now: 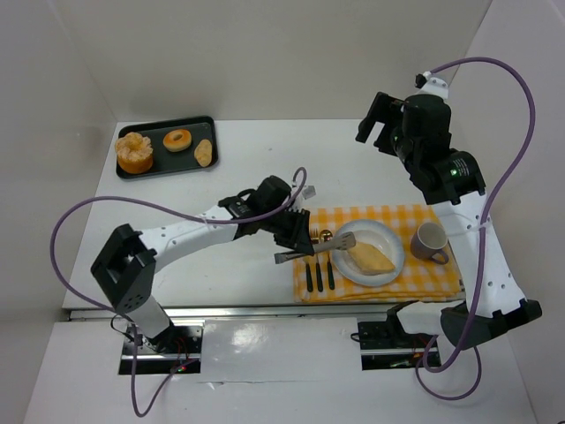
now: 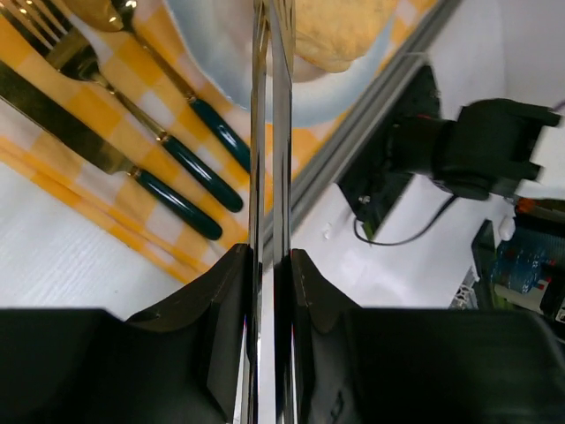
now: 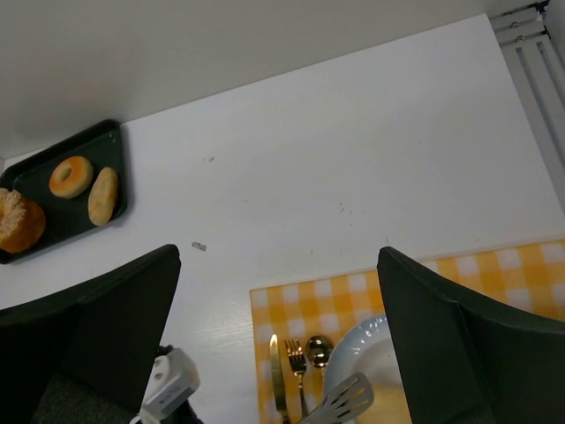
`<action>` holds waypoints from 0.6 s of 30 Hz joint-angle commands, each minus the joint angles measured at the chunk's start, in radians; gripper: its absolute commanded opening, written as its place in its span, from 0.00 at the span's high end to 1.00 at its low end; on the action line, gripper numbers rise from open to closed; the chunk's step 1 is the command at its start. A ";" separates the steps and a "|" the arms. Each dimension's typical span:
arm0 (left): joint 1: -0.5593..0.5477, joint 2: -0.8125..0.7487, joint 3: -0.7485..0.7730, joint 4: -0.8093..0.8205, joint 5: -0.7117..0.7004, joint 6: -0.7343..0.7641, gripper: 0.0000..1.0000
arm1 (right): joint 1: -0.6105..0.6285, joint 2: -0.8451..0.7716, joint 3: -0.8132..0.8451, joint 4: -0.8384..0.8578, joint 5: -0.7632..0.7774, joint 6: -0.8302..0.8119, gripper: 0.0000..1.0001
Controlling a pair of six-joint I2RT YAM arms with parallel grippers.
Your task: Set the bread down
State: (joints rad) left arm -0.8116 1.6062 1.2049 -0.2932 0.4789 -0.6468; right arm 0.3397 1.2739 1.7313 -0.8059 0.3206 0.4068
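Note:
A pale yellow piece of bread [image 1: 372,258] lies on the white plate [image 1: 388,234] on the yellow checked placemat [image 1: 433,281]. My left gripper [image 1: 298,243] is shut on metal tongs [image 1: 328,246], whose slotted head reaches over the plate's left rim beside the bread. In the left wrist view the fingers [image 2: 231,291] clamp the two tong arms [image 2: 269,132] close together, with the bread [image 2: 340,31] just right of them. I cannot tell whether the tongs touch it. My right gripper [image 1: 378,124] is raised behind the placemat, open and empty [image 3: 278,336].
A black tray [image 1: 210,124] at the back left holds a round loaf, a ring-shaped bread and a small roll; it shows in the right wrist view [image 3: 115,141]. A knife, fork and spoon [image 1: 320,269] lie left of the plate. A mug [image 1: 430,240] stands to its right.

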 commanded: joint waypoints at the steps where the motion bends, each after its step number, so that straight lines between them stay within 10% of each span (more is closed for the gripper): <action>1: -0.014 0.055 0.077 0.103 -0.020 -0.013 1.00 | -0.004 -0.007 0.010 -0.016 0.005 0.000 0.00; 9: -0.041 0.066 0.199 -0.056 -0.074 0.032 0.46 | -0.004 0.002 -0.010 0.002 0.014 -0.010 0.00; 18: -0.040 0.012 0.283 -0.218 -0.154 0.087 0.38 | -0.004 0.021 -0.010 0.022 0.005 -0.010 0.00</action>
State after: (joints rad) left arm -0.8562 1.6791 1.4399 -0.4660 0.3550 -0.5980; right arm 0.3397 1.2896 1.7248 -0.8162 0.3218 0.4057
